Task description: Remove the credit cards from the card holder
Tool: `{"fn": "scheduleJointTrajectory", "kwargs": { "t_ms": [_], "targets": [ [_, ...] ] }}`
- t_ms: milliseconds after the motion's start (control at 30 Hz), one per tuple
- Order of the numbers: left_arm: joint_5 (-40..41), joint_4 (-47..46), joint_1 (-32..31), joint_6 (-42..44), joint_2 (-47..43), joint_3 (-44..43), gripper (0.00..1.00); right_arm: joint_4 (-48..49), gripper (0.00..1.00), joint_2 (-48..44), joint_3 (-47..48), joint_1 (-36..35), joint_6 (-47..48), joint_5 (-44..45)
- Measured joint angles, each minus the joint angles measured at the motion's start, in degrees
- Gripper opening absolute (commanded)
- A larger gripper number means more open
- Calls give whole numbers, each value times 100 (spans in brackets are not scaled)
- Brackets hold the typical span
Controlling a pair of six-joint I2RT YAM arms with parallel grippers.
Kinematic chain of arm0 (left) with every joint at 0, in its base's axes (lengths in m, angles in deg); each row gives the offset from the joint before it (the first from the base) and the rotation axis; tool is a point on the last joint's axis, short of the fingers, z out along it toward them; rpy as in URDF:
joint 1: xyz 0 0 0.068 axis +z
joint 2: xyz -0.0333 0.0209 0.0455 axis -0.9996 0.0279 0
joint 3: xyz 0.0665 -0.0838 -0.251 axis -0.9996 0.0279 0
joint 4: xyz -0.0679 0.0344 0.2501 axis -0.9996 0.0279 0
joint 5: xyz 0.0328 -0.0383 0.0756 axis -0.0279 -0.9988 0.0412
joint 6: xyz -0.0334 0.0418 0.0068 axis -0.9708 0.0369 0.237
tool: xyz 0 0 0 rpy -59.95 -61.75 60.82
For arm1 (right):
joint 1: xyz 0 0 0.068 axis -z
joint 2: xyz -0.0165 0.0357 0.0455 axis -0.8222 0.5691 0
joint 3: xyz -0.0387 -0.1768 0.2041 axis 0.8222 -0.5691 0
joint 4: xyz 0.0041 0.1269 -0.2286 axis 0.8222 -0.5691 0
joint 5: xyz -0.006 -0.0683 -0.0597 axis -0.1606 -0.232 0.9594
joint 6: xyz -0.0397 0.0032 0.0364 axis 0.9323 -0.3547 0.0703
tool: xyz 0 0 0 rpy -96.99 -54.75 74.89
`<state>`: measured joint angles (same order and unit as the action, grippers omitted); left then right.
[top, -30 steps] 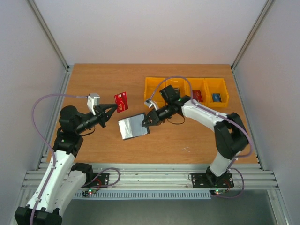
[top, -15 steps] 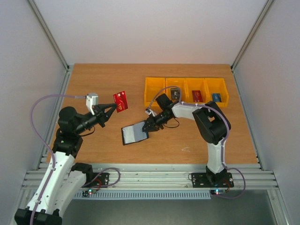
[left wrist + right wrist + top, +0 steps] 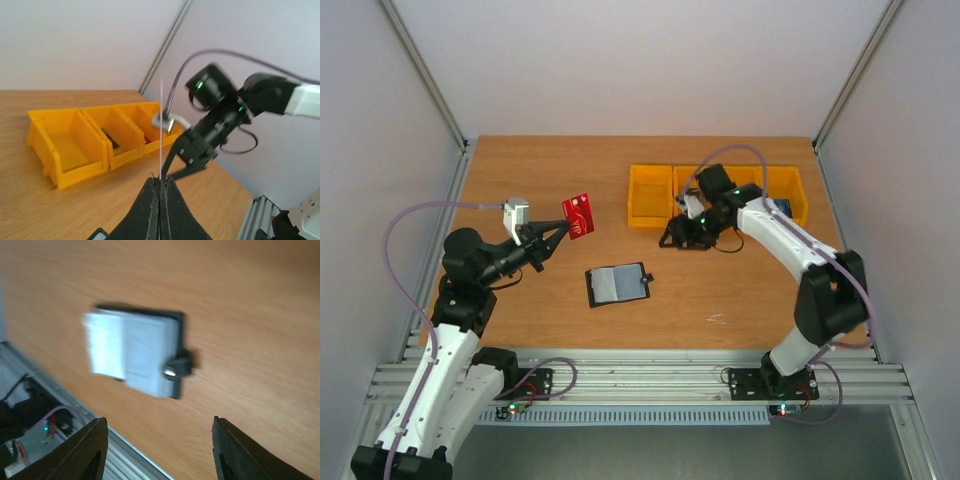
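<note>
From above: found the card holder [image 3: 617,285] lying open and flat on the table [image 3: 520,170], roughly between the two arms and nearer than the yellow bins [image 3: 650,195]. Had been propped up by its right edge in the right gripper [image 3: 668,239] a second before; since lowered and let go. Noted that gripper drawn back to the far right, just in front of the bins and well apart from the holder, with jaws parted and nothing between them. Saw the left gripper [image 3: 563,228] barely shifted, pinched tight on the red card [image 3: 579,215], raised off the table to the far left of the holder. Judged one card out and the holder released; could not tell whether more cards sat inside. Read the holder's long axis as running left to right, slightly skewed, with its tab [image 3: 648,277] pointing right.

Left wrist: caught the red card [image 3: 161,125] edge-on, a thin upright line standing straight out of the closed left gripper [image 3: 161,181]. Beyond it, made out the right gripper [image 3: 175,162] in front of the yellow bins [image 3: 70,140].

Right wrist: blurred. Looked down on the card holder [image 3: 135,352], grey-blue faces up, tab [image 3: 177,367] at one short side. Found the right gripper [image 3: 160,422] spread wide, empty, clear of the holder.
</note>
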<state>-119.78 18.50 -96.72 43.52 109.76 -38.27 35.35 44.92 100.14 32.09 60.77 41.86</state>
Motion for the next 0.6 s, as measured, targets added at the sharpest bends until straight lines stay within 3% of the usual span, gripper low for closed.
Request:
{"fn": "scheduleJointTrajectory", "kwargs": {
  "t_ms": [100,233,367,600],
  "targets": [
    [-223,-229,0,-44,0,0,0,-37,70,-579,699,-254,409,-240],
    [-549,-651,0,-291,2,-20,0,599,69,-1080,1578,-1062,723,-1126],
    [-841,-929,0,-509,2,-85,0,1569,58,-1078,1803,-1580,562,-1792],
    [-1062,-1187,0,-756,-4,-144,0,2588,37,-573,1786,-1668,11,-2361]
  ]
}}
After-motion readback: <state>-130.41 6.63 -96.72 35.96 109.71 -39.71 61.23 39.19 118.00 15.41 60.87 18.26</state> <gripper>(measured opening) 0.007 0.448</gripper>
